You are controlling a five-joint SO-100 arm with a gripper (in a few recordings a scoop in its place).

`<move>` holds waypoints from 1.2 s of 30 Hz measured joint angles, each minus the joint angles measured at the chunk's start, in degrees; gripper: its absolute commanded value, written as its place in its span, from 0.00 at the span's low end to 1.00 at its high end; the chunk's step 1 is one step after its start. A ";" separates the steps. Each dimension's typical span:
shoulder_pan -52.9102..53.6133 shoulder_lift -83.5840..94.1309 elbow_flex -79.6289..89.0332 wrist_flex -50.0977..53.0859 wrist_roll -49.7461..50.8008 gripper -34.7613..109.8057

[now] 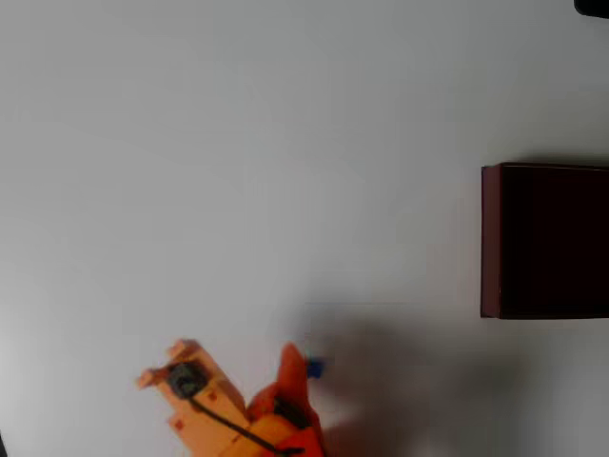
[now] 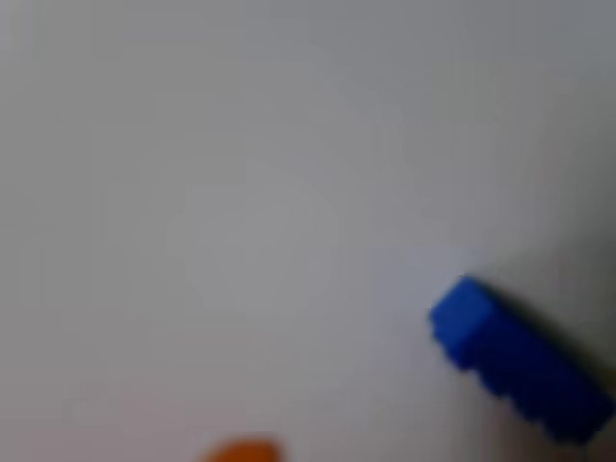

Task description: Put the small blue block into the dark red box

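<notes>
The small blue block (image 1: 315, 367) shows near the bottom middle of the overhead view, right beside the tip of my orange gripper (image 1: 295, 366). From above I cannot make out how the jaws stand or whether they touch the block. In the blurred wrist view the block (image 2: 515, 366) lies at the lower right on the white surface, and an orange fingertip (image 2: 241, 450) pokes in at the bottom edge, apart from it. The dark red box (image 1: 491, 238) stands at the right edge of the overhead view, with its dark inside open to the top, far from the block.
The white table (image 1: 238, 171) stretches between the arm and the box. The orange arm body (image 1: 205, 409) with its camera mount fills the bottom left. A small dark object (image 1: 595, 6) sits in the top right corner.
</notes>
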 measured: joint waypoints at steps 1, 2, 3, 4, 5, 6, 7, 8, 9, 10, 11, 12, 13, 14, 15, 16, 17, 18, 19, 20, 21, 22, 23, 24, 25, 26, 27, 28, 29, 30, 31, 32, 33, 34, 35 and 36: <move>0.09 -4.13 -3.96 1.41 2.99 0.45; 0.09 -8.09 -7.82 3.16 6.15 0.45; 0.70 -11.34 -11.43 4.22 9.76 0.45; 1.41 -13.89 -14.59 5.19 13.36 0.45; 2.20 -15.82 -17.31 6.24 17.49 0.45; 3.16 -17.49 -19.25 6.68 21.45 0.45; 3.78 -18.72 -20.04 6.42 25.75 0.45; 4.31 -19.34 -20.48 6.94 30.15 0.46; 5.63 -19.34 -20.57 7.56 33.66 0.46; 7.47 -19.42 -20.57 7.65 36.56 0.46; 9.58 -19.51 -20.57 7.38 38.58 0.46; 12.04 -19.51 -20.57 7.38 40.52 0.46; 14.68 -19.51 -20.57 7.56 42.28 0.46; 16.61 -19.51 -20.13 7.65 43.95 0.46; 18.19 -19.51 -19.95 7.65 46.14 0.46; 19.34 -19.51 -19.51 7.12 48.96 0.46; 20.04 -19.42 -18.63 7.29 52.29 0.45; 20.39 -19.34 -18.19 7.65 56.34 0.45; 20.30 -19.16 -17.58 7.03 60.47 0.44; 19.78 -18.98 -16.61 7.38 64.60 0.44; 19.60 -18.98 -15.64 7.38 68.64 0.44; 19.51 -18.72 -14.59 6.77 72.77 0.44; 18.63 -18.28 -13.62 5.54 76.90 0.43; 17.23 -17.58 -12.22 3.78 80.86 0.43; 15.56 -16.79 -10.90 2.20 84.99 0.43; 13.36 -15.82 -9.67 0.18 89.38 0.43; 10.81 -14.59 -7.65 -2.02 93.87 0.43; 9.14 -13.97 -5.80 -3.69 98.17 0.43; 8.35 -13.62 -4.31 -6.15 100.99 0.43; 8.09 -13.54 -3.78 -8.26 102.30 0.43; 8.09 -14.06 -3.69 -9.67 103.18 0.43; 8.35 -15.03 -3.78 -10.11 103.71 0.43; 8.35 -16.00 -4.13 -9.84 104.06 0.43; 9.32 -17.14 -4.48 -9.58 104.24 0.44; 10.46 -18.37 -5.19 -9.58 103.97 0.44; 11.69 -19.51 -5.54 -10.11 103.45 0.44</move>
